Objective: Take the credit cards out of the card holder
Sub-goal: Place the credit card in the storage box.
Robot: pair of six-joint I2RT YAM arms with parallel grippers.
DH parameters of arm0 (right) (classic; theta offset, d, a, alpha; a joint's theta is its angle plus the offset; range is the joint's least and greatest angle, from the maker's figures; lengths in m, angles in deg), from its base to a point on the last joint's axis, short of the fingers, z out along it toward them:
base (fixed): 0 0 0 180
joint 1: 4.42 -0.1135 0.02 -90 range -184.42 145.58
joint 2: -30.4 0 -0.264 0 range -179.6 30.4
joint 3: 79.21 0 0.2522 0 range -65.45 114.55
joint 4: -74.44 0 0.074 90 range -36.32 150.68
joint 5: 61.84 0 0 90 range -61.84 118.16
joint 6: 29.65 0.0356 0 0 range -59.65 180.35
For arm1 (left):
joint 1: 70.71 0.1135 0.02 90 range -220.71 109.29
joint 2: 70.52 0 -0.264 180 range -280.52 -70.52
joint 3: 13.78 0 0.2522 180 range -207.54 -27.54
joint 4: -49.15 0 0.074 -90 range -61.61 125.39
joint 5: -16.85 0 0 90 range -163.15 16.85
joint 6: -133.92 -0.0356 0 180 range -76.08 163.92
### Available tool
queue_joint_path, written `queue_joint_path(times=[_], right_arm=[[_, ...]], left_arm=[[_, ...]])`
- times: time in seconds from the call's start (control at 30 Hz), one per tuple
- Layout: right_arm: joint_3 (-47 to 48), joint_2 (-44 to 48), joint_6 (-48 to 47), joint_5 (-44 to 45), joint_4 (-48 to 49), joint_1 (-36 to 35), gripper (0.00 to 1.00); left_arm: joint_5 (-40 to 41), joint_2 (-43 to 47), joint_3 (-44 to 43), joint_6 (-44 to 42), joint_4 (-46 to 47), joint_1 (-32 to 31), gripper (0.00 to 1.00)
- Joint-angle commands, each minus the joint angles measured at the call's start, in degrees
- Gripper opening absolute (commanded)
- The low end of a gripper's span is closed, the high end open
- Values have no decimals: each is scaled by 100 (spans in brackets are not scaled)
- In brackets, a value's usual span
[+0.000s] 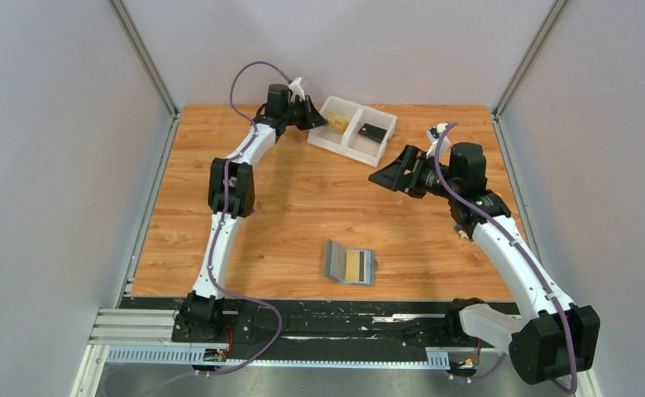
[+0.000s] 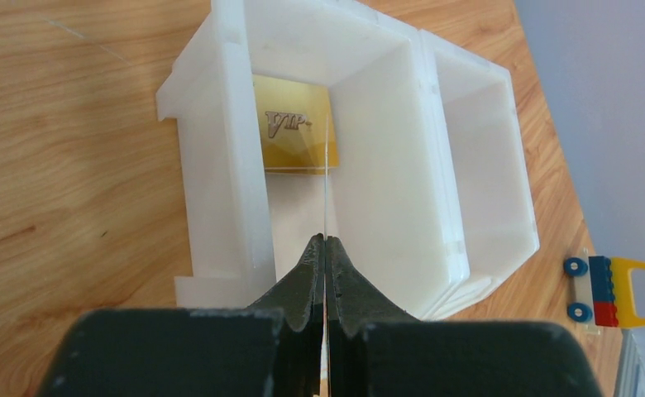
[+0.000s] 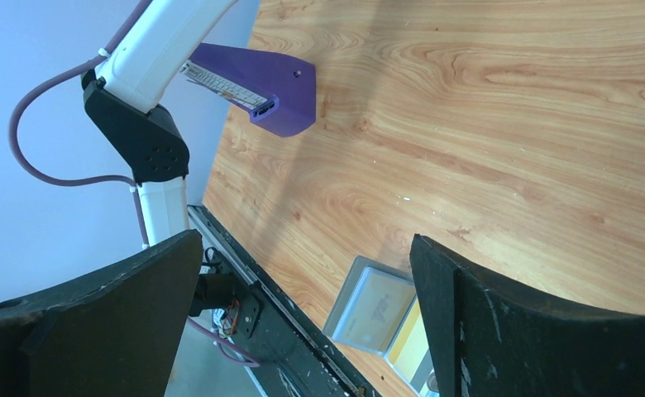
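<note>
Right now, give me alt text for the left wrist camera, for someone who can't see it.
The left claw, shut on a thin card seen edge-on, holds it over one compartment of a white tray where a gold VIP card lies. The tray sits on a wooden table.

White tray (image 2: 220, 165) (two compartments) — wooden table (image 1: 303, 207)

Top camera looks down on the whole surface (image 1: 303, 198). Left wrist camera hangs close over the tray (image 2: 228, 149); right looks back at the wallet (image 3: 344, 318).
</note>
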Motion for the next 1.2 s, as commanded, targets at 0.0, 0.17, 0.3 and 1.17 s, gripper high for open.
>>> queue_joint_path(times=[0.0, 0.17, 0.3, 1.17], right_arm=[[337, -111, -133, 89, 99, 14, 100], [496, -193, -140, 131, 45, 14, 100], [713, -196, -151, 141, -109, 12, 100], [640, 694, -46, 1102, -1241, -235, 100]], left_arm=[[-8, -154, -294, 373, 1015, -1, 0], [247, -321, -332, 342, 1519, -95, 6], [535, -324, -209, 310, 1856, -139, 42], [361, 1915, 2008, -588, 775, -390, 56]])
